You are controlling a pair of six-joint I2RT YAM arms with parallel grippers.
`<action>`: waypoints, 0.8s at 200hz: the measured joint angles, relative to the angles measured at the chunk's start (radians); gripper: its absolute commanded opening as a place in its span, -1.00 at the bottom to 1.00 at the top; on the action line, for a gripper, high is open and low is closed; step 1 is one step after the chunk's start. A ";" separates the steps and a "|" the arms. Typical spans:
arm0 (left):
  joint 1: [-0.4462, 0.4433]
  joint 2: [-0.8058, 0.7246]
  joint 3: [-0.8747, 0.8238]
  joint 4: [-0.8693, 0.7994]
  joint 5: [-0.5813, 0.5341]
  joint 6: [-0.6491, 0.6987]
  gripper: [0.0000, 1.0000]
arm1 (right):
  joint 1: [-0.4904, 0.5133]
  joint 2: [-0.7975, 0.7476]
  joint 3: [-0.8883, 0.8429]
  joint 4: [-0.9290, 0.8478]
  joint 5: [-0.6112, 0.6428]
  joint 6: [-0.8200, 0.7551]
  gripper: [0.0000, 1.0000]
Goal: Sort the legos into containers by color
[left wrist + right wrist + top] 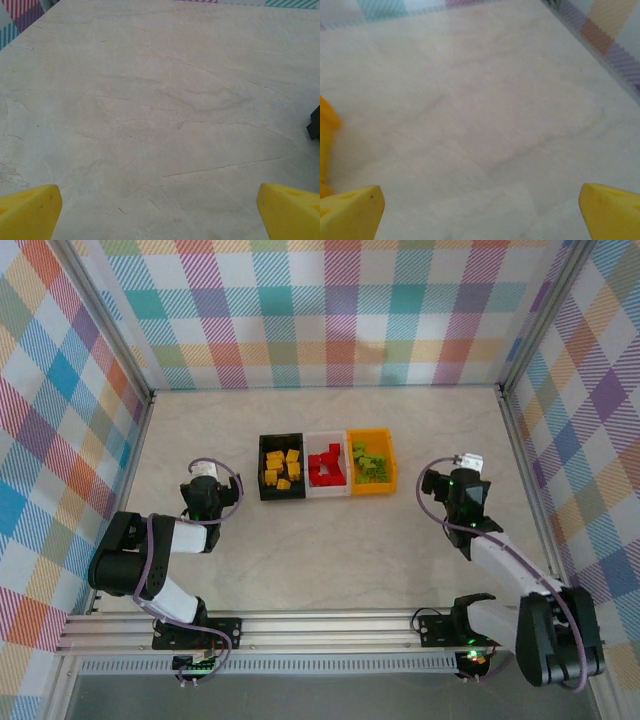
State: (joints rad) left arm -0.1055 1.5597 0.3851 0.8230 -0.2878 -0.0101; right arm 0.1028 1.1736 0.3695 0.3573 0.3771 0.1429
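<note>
The left gripper [160,215] stands spread to its full width, its yellow fingers [30,210] far apart over bare desk [320,550], holding and touching nothing. The right gripper [480,215] is just as wide, its fingers [610,210] empty above the desk surface. In the middle of the desk, somewhat toward the far edge, three bins sit side by side in a row: the black bin [263,480] holds the yellow legos [280,466], the white bin [328,493] the red legos [324,468], and the orange bin [390,468] the green legos [368,466]. The left gripper hovers near the black bin's left side, the right gripper to the right of the orange bin.
</note>
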 measured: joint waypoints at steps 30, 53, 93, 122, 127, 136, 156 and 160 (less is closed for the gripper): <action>0.000 0.000 0.000 0.000 0.000 0.000 1.00 | -0.047 0.168 -0.034 0.211 -0.104 -0.052 0.99; 0.000 0.000 0.000 0.000 0.000 0.000 1.00 | -0.051 0.257 -0.012 0.314 -0.166 -0.081 0.99; 0.000 0.000 0.000 0.000 0.000 0.000 1.00 | -0.069 0.369 0.004 0.428 -0.253 -0.101 0.99; 0.000 0.000 0.000 0.000 0.000 0.000 1.00 | -0.079 0.368 0.007 0.453 -0.278 -0.103 0.99; 0.000 0.001 0.000 0.000 0.000 0.000 1.00 | -0.079 0.368 0.007 0.458 -0.281 -0.103 0.99; 0.000 0.001 0.000 0.000 0.000 0.000 1.00 | -0.079 0.369 0.007 0.464 -0.284 -0.103 0.99; 0.000 0.001 0.000 0.000 0.000 0.000 1.00 | -0.079 0.369 0.007 0.472 -0.286 -0.103 0.99; 0.000 0.001 0.000 0.000 0.000 0.000 1.00 | -0.079 0.368 0.007 0.473 -0.286 -0.103 0.99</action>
State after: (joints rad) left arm -0.1055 1.5604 0.3847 0.8227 -0.2878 -0.0101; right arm 0.0242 1.5417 0.3763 0.8299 0.0914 0.0399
